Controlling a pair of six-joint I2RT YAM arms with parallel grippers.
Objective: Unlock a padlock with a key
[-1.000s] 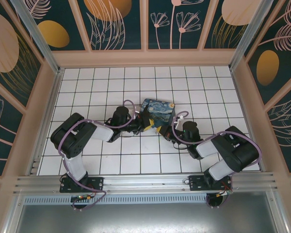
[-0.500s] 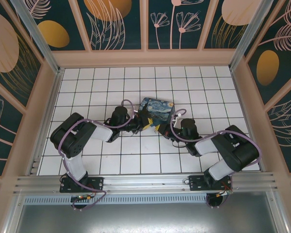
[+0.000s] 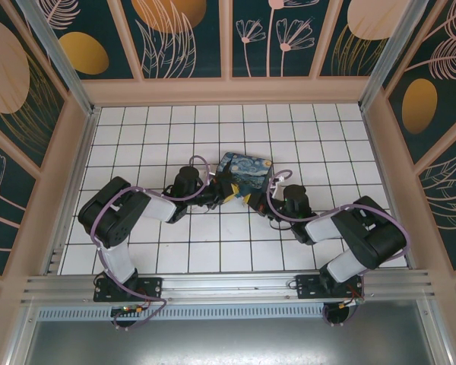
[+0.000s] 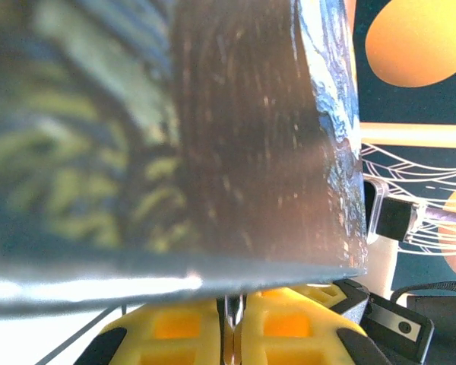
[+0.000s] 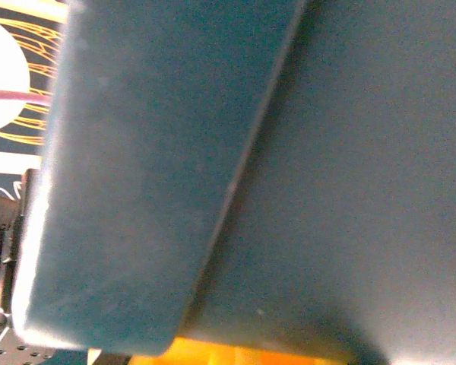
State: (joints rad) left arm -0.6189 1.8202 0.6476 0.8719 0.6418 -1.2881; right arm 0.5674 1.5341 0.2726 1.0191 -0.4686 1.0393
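**Both grippers closed at the near edge of the painted box**

The rectangular box painted with a swirling blue-and-yellow night sky (image 3: 247, 169) lies near the middle of the white tiled worktop (image 3: 137, 137), a little toward the far edge. Both arms reach in from the near edge and meet at the box's near side. The left gripper (image 3: 226, 190) is at the box's near-left corner. The right gripper (image 3: 254, 200) is just beside it, at the middle of the box's near edge.

In the left wrist view, the left gripper's 2 yellow fingers (image 4: 175, 331) are drawn together on the thin, silvery metal key (image 4: 232, 313). The key stands upright in the narrow slit between them. Its tip points at the dark brown side of the box, which looms just above.

In the right wrist view, the smooth blue-teal side of the box, with a rounded lower-left corner, sits hard against the lens. A strip of yellow finger (image 5: 235, 354) shows right under it. The right gripper's jaws are closed. Whether they pinch anything cannot be told, since the contact is hidden. From above, the padlock is too small to pick out between the 2 grippers.
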